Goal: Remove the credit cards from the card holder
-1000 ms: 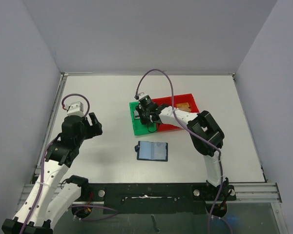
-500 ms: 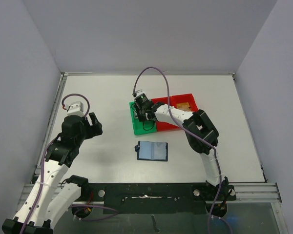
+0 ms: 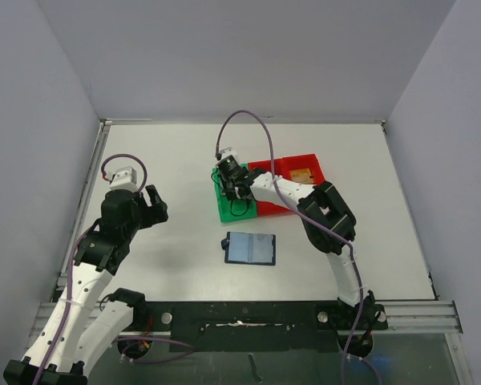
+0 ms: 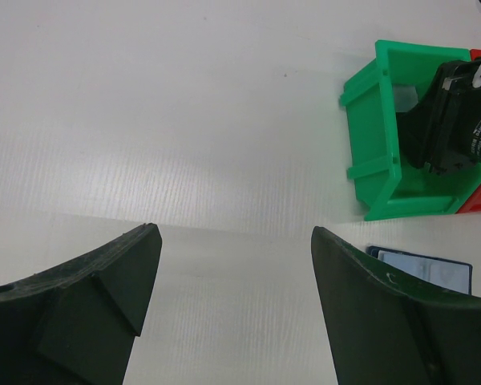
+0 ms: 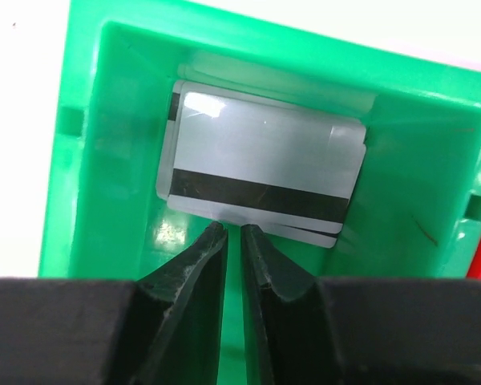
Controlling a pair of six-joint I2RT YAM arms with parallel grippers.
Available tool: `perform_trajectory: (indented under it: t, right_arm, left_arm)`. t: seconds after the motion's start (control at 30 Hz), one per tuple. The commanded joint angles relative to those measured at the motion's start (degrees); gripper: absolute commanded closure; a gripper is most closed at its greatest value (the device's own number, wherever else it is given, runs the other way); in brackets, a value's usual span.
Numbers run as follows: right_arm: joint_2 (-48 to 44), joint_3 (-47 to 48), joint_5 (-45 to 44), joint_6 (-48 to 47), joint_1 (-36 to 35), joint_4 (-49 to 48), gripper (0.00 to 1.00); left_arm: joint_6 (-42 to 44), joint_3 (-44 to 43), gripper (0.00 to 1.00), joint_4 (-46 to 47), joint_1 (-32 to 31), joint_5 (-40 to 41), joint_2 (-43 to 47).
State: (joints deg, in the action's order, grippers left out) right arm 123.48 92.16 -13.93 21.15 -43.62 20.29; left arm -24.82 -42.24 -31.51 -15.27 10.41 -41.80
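Fingers (image 5: 199, 269) of the right gripper (image 5: 233, 231) stood nearly together, parted by only a thin slit with nothing in it, their tips just above the near edge of the silver-grey card (image 5: 264, 172). We saw that card lying flat on the floor of the green bin (image 5: 88, 160), dark stripe up, with the edge of a second card (image 5: 174, 106) showing from under it. From above, a gold-tan card (image 3: 302, 174) lay in the red bin (image 3: 280, 166), which touched the green bin's right side. The card holder (image 3: 250, 249) lay spread open on the table (image 3: 144, 152), light-blue panels up, near the bins on the side of the arm bases and touching neither. Well to the left, the left gripper (image 4: 234, 233) hovered over the table, its fingers wide apart and empty.
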Motion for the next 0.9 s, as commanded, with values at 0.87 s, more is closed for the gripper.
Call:
perform_trajectory:
  t: [0.87]
  right_arm:
    - [5.07,7.47,-5.01,-0.57,-0.91,1.18,0.85]
  left_arm:
    - [0.30,-0.65,0.24,2.57,0.24,-0.66,0.70]
